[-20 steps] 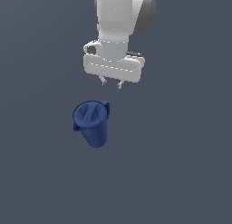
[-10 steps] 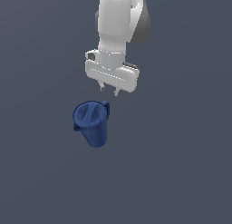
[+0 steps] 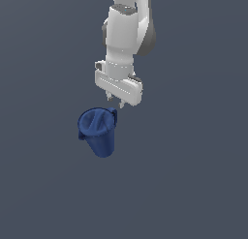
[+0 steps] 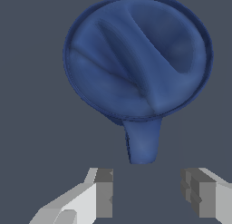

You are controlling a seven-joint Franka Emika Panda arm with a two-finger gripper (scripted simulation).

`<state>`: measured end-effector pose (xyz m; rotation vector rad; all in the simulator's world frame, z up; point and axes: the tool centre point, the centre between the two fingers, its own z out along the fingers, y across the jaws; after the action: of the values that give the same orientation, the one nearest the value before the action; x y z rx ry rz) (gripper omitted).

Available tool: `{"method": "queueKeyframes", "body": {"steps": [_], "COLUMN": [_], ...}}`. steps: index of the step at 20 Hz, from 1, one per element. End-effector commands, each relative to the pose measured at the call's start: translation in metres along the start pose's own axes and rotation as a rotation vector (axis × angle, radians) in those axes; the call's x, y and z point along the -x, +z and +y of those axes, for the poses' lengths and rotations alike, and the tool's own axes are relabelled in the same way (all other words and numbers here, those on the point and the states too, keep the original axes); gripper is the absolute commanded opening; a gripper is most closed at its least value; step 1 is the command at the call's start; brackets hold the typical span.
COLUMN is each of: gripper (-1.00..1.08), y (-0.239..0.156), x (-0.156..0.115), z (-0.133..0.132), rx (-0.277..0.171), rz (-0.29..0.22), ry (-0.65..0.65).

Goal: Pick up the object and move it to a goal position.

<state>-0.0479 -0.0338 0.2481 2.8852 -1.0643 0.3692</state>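
Observation:
The object is a dark blue tapered pitcher-like cup [image 3: 99, 130] with a wide rim, a small spout and a side handle. In the exterior view it stands on the grey surface, handle toward my gripper. My gripper [image 3: 115, 101] is open and empty, just above and to the exterior view's right of the cup's rim, close to the handle. In the wrist view the cup [image 4: 136, 60] shows from above, with its handle [image 4: 143, 143] pointing toward the gap between my fingers [image 4: 104, 196]. My gripper [image 4: 147, 193] touches nothing.
A plain grey surface [image 3: 193, 185] lies all around the cup. My white arm [image 3: 127, 35] reaches down from the top of the exterior view. Nothing else shows.
My gripper has come down and shifted toward the cup's handle side. The cup has not moved. The fingers stay open.

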Motion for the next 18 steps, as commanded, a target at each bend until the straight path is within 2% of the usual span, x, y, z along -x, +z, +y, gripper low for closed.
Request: {"method": "queueKeyframes", "body": {"steps": [1, 9, 18], "gripper": [0.28, 0.28, 0.28], "y": [0.006, 0.020, 0.025], "x": [0.001, 0.005, 0.007], "z": [0.001, 0.004, 0.005], "rx": [-0.004, -0.018, -0.025], "rz": [0.012, 0.034, 0.041], "ry": [0.050, 0.160, 0.202]}}
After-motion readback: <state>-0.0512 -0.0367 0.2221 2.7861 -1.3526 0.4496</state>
